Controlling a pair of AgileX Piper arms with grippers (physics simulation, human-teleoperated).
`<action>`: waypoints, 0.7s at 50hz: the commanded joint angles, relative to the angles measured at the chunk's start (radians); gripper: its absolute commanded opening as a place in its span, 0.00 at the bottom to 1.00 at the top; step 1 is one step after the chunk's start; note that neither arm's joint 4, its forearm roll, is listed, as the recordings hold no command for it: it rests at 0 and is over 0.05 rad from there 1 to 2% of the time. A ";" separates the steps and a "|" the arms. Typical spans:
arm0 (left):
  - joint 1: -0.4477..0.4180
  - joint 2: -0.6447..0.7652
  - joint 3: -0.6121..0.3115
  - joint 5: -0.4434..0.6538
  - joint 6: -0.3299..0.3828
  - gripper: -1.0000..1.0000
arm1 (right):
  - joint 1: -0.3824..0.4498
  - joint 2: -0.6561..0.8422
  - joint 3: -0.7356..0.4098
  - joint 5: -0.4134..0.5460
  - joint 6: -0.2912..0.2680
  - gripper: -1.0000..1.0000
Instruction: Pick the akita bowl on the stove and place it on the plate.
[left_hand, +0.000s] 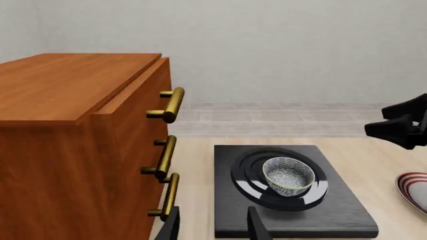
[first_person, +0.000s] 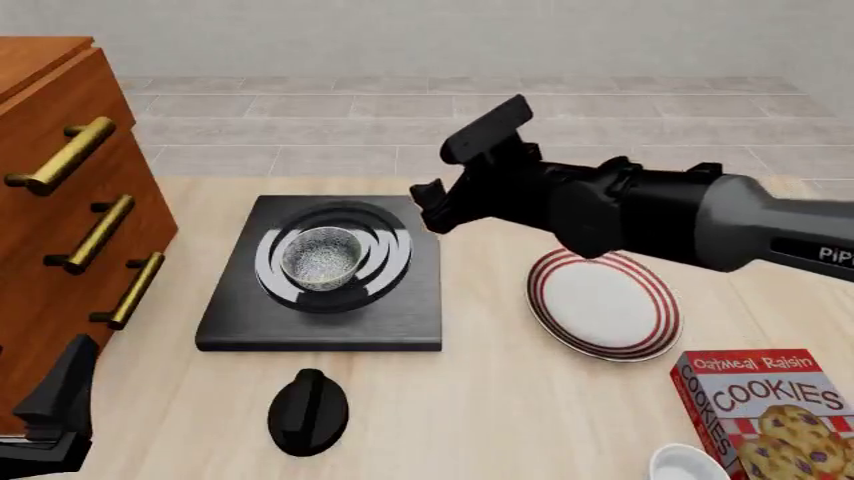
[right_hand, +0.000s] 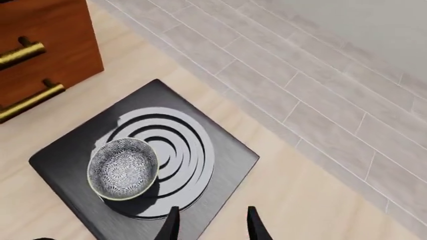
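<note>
The akita bowl (first_person: 324, 259) — we count one — sits upright on the one stove (first_person: 324, 275); one plate (first_person: 603, 305) lies on the desk. Right gripper (right_hand: 212, 226) above the stove's edge, left gripper (left_hand: 212, 226) nearer the camera — both jaws spread, holding nothing.

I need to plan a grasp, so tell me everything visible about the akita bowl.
The akita bowl is small and round with a grey-white speckled inside, a pale thin rim and a glossy, ceramic-looking finish. It sits upright and empty on the burner rings of the stove, slightly off their centre. Nothing else touches it; neither claw holds it.
</note>
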 joint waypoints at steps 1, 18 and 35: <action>0.000 0.000 0.000 0.000 0.000 1.00 | 0.048 0.076 -0.092 0.051 -0.012 1.00; 0.000 0.000 0.000 0.000 0.000 1.00 | 0.094 0.179 -0.185 0.078 -0.002 1.00; 0.000 0.000 0.000 0.000 0.000 1.00 | 0.117 0.324 -0.355 0.208 -0.025 1.00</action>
